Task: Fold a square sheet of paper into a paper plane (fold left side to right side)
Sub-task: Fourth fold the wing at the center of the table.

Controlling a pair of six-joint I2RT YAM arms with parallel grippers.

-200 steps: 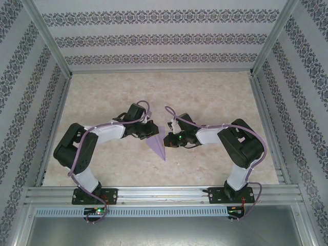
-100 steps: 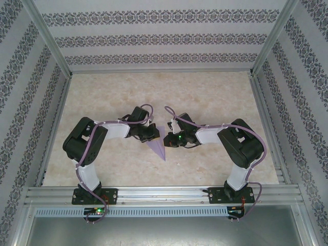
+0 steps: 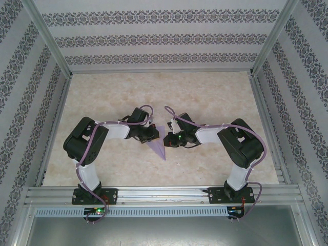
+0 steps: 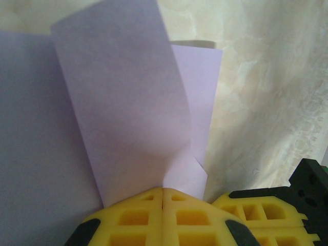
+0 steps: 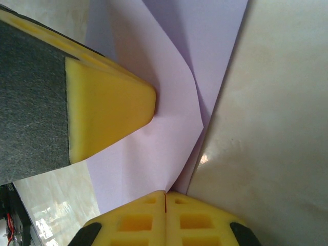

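Observation:
The lilac sheet of paper, folded into a slim pointed paper plane (image 3: 158, 146), lies mid-table with its tip toward the near edge. My left gripper (image 3: 153, 136) meets it from the left and my right gripper (image 3: 165, 138) from the right. In the left wrist view the yellow jaws (image 4: 163, 190) are pressed together on a raised flap of the paper (image 4: 123, 102). In the right wrist view the right gripper (image 5: 165, 195) is likewise shut on a folded edge of the paper (image 5: 154, 148). A left gripper finger (image 5: 107, 107) rests against the flap.
The marble-patterned tabletop (image 3: 205, 92) stretches around the paper. Patterned walls and metal posts (image 3: 48, 46) enclose the left, right and back. An aluminium rail (image 3: 164, 193) carrying both arm bases runs along the near edge.
The left arm has lowered its gripper onto the paper and closed it. The right arm has not moved.

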